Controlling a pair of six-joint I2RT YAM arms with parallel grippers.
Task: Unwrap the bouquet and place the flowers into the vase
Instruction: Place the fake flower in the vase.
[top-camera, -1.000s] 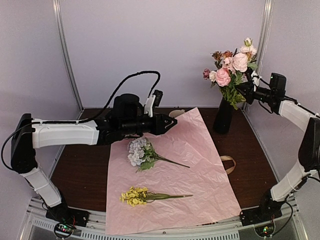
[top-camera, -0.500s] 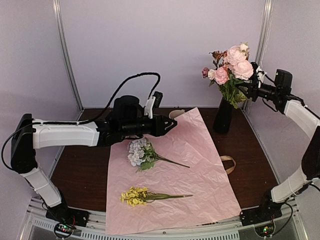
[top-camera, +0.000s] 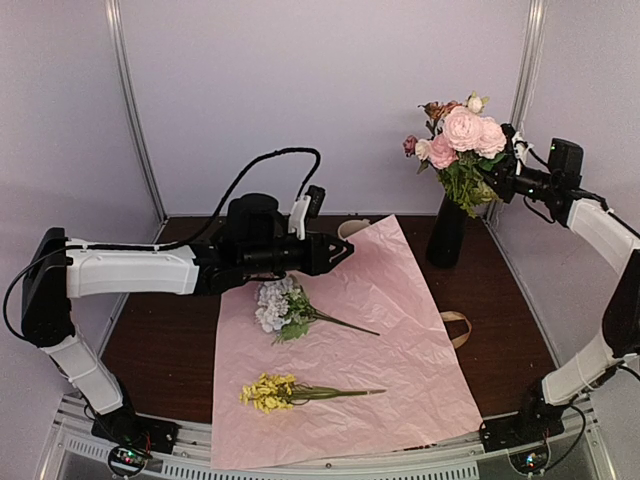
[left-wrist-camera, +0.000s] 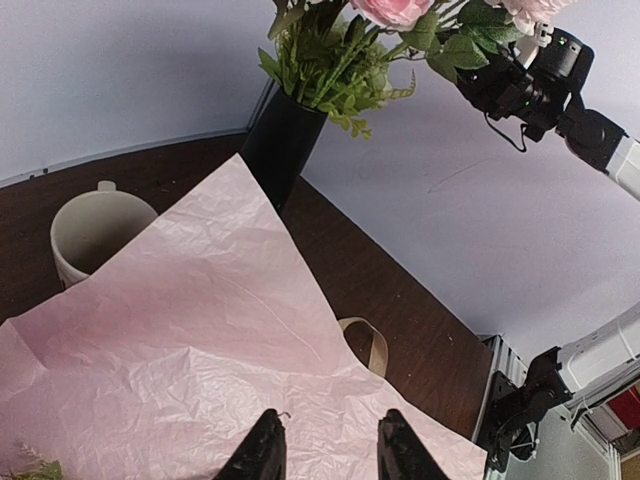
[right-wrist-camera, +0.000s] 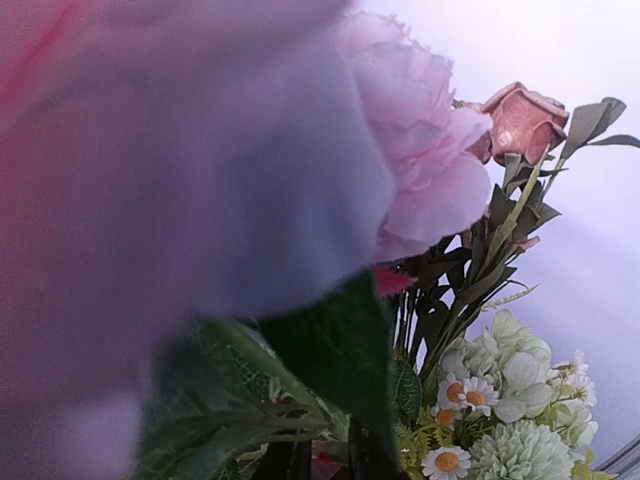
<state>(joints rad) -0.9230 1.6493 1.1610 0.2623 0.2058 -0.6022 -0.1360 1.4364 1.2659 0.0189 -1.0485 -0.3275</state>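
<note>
Left gripper (left-wrist-camera: 328, 430) hovers spread, empty, over crinkled pink paper (left-wrist-camera: 200, 320). Right gripper (top-camera: 498, 174) — among pink flowers (top-camera: 465, 130) in the tall black vase (top-camera: 446, 235) — grip cannot be told.

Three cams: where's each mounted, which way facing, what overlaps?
Top external: above and behind the bases, facing down across the table; both arms show, left tool over the paper, right tool at the flowers in the vase.
Left wrist: on the left arm, facing across the paper to the vase and right arm; own fingers at bottom edge.
Right wrist: on the right arm, close against the flowers, which fill it; fingertips just visible at bottom edge.
Shared: top and left wrist both show paper, vase, mug, ribbon.
</note>
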